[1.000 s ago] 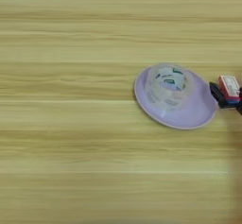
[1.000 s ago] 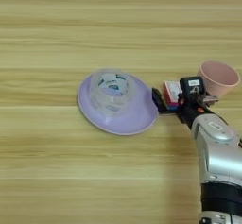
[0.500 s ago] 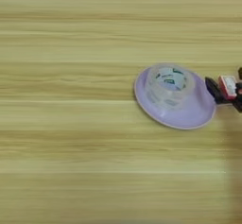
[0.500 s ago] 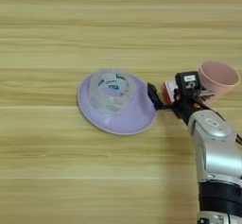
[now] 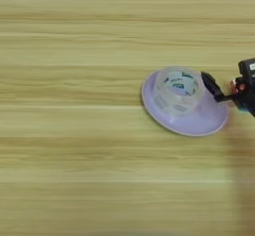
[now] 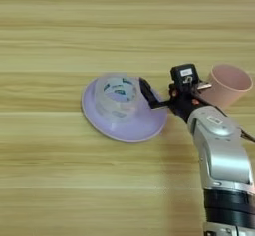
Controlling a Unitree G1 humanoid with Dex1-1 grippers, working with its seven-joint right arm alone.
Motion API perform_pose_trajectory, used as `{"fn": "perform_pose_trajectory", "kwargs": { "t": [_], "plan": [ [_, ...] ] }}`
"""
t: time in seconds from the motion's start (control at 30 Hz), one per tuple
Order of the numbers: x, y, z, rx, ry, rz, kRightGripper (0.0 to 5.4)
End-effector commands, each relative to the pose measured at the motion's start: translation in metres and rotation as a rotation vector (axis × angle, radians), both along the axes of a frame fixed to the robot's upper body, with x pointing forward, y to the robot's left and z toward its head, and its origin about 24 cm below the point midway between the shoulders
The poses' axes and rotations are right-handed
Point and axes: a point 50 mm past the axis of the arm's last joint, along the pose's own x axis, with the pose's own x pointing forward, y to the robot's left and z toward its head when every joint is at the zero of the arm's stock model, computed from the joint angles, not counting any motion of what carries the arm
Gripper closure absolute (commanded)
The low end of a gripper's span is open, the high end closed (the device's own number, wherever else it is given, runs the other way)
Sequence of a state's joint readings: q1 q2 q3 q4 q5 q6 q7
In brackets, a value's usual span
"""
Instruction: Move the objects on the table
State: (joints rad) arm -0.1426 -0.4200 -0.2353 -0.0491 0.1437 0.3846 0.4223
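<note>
The lavender plate (image 6: 124, 125), tape roll (image 6: 117, 96) seated on it, is met at its three o'clock rim by the gripper (image 6: 160, 98), fingers spread wide; any push is best kept low and level.

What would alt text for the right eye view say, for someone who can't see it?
A silver robot arm reaches from the lower right to the right rim of a lavender plate holding a clear tape roll on a wooden table. A pink cup stands behind the arm.

A light wooden table (image 5: 74, 145) fills the whole view, its yellowish-brown grain streaks running left to right under even light.
</note>
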Motion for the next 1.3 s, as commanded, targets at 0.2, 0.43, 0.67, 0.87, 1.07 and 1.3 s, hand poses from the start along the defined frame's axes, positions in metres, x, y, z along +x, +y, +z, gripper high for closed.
{"fn": "perform_pose_trajectory", "kwargs": {
  "t": [0.2,0.43,0.67,0.87,1.07,1.3],
  "plan": [
    [0.013,0.023,0.033,-0.045,-0.122,0.096,0.02],
    [0.014,0.037,0.023,-0.076,-0.081,0.143,0.02],
    [0.017,0.041,0.015,-0.112,-0.044,0.158,0.02],
    [0.025,0.033,0.014,-0.089,0.032,0.167,0.02],
    [0.026,0.030,0.012,-0.036,0.098,0.188,0.02],
    [0.024,0.029,0.007,0.057,0.182,0.208,0.02]
  ]
}}
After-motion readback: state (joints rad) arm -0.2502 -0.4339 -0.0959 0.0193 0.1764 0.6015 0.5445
